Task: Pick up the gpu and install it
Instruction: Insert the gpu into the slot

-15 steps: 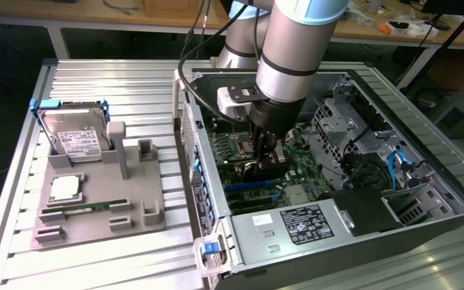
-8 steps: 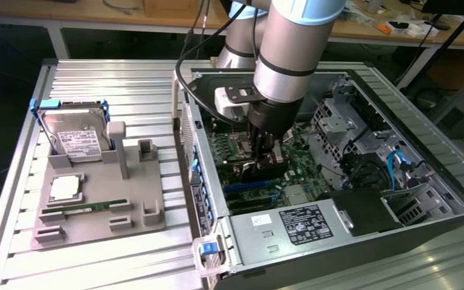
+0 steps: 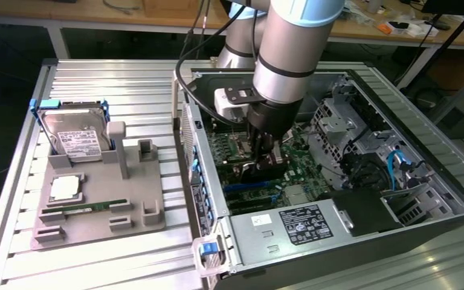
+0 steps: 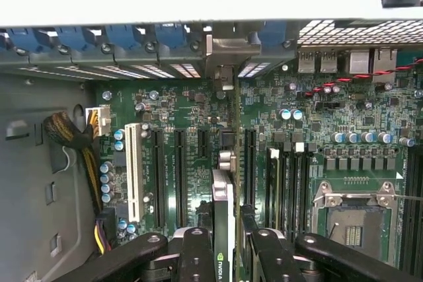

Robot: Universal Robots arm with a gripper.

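In the wrist view the gpu (image 4: 223, 196) is seen edge-on, a thin dark card with a green logo near my fingers. It stands upright over the green motherboard (image 4: 178, 107), between the black expansion slots. Its metal bracket (image 4: 223, 54) reaches the case's rear slot wall. My gripper (image 4: 228, 255) is shut on the card, with one black finger (image 4: 196, 255) on each side. In the exterior view the gripper (image 3: 268, 158) is low inside the open computer case (image 3: 425, 151), and the dark gpu (image 3: 258, 172) shows just beneath it. I cannot tell whether the card's connector is seated in a slot.
A grey fixture plate (image 3: 95, 226) at the exterior view's left carries a silver hard drive (image 3: 75, 139), a processor (image 3: 65, 187) and a green memory stick (image 3: 87, 208). Inside the case are the power supply (image 3: 296, 226), a drive cage (image 3: 341, 121), the processor socket (image 4: 353, 212) and cables (image 4: 69, 130).
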